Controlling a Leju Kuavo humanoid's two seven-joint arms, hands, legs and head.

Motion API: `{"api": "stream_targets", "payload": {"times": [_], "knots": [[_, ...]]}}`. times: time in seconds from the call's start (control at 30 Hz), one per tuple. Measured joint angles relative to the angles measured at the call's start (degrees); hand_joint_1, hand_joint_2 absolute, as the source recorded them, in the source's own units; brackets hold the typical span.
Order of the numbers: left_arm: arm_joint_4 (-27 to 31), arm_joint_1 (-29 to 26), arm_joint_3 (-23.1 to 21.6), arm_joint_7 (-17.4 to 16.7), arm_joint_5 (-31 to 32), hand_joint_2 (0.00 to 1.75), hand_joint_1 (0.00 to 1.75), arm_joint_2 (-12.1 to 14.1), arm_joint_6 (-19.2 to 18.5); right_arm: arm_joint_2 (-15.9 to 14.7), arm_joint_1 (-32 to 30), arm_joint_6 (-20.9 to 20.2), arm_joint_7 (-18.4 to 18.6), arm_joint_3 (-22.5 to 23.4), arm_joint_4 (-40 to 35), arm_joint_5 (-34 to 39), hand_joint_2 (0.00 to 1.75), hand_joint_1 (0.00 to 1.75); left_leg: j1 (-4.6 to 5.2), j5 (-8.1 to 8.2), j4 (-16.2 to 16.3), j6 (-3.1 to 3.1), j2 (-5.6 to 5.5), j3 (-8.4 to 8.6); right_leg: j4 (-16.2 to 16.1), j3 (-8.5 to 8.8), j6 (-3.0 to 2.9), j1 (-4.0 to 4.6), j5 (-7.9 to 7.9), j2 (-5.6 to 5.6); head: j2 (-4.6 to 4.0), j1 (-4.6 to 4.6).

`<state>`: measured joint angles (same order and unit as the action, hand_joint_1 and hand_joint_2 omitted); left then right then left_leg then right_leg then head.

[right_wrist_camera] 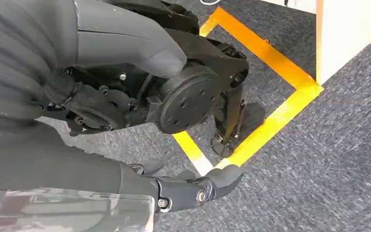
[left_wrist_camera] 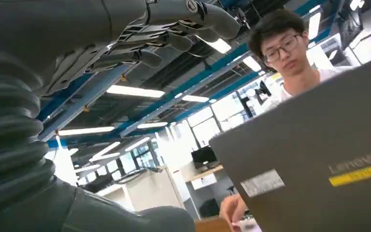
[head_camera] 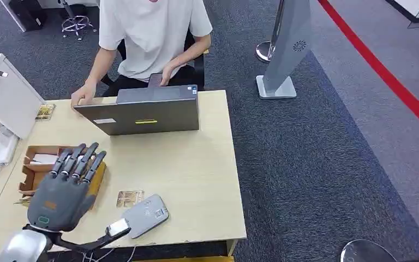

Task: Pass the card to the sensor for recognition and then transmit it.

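A gold-patterned card (head_camera: 129, 197) lies flat on the wooden table (head_camera: 196, 174), just beside the grey sensor pad (head_camera: 148, 214) near the front edge. My left hand (head_camera: 65, 188) hovers over the right part of a cardboard box (head_camera: 33, 173), fingers stretched and apart, nothing in it. A dark mount on its wrist reaches toward the sensor's near corner, where a small white patch (head_camera: 119, 226) shows. In the left wrist view the left hand's fingers (left_wrist_camera: 174, 29) are spread with nothing between them and the thumb. My right hand (right_wrist_camera: 188, 191) hangs low over the carpet, thumb apart from the fingers.
A person in a white shirt (head_camera: 150, 33) sits behind a grey laptop (head_camera: 147, 112) at the table's far side. Another card (head_camera: 45, 112) lies at the far left. A white box (head_camera: 3, 93) stands left. A pale glossy sheet (right_wrist_camera: 67, 210) of unclear kind lies by the right hand.
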<state>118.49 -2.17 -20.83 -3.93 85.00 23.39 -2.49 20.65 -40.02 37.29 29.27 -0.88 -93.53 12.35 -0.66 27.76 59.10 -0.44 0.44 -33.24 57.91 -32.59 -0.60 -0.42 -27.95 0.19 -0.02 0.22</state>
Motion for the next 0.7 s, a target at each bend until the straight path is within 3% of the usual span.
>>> {"api": "stream_targets", "payload": {"times": [0.4,0.7], "knots": [[0.46,-9.1,2.29,-0.46,0.65,1.75,0.0,-2.66,1.46,0.02,-0.74,-1.53,0.61,-1.48,-1.31,-3.23,1.75,0.0,0.0,0.0,0.0,0.0,-0.07,-0.01,0.0,0.04,0.0,0.0,0.0,-0.08,0.0,0.0],[-4.2,-10.68,10.78,-2.8,1.18,1.75,0.0,-7.98,2.84,0.02,-3.23,-3.67,2.08,-3.13,-5.68,-7.58,1.75,0.0,-0.01,0.0,0.0,0.0,-0.09,0.0,0.0,0.04,0.0,0.01,0.0,-0.11,0.0,0.0]]}}
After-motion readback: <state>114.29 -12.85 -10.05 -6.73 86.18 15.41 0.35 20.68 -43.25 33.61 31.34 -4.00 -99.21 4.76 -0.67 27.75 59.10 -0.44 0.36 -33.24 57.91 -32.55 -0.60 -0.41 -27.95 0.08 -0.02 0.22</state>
